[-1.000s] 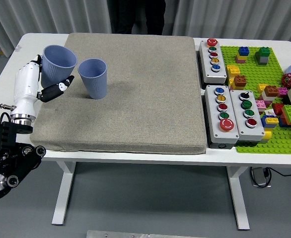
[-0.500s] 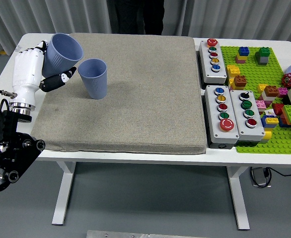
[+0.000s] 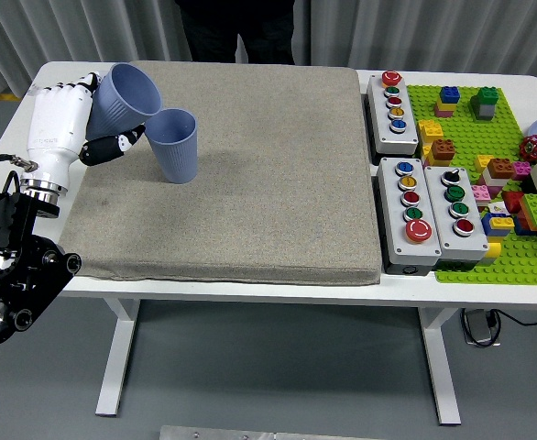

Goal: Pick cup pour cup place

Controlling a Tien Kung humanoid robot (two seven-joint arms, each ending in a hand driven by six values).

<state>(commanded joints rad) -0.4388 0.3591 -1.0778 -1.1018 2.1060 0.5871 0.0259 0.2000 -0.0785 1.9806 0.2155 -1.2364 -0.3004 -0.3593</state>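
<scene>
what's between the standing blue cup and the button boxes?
Head view: only bare grey mat lies between the standing cup and the button boxes. The tilted cup in the left hand is on the other side.

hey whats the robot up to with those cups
The robot's left hand grips a blue plastic cup and holds it tilted, its mouth leaning over a second blue plastic cup that stands upright on the grey fabric mat. It looks like a pouring motion; nothing visible comes out. The right hand is not in view. Grey button boxes and a green brick baseplate sit untouched to the right.
</scene>
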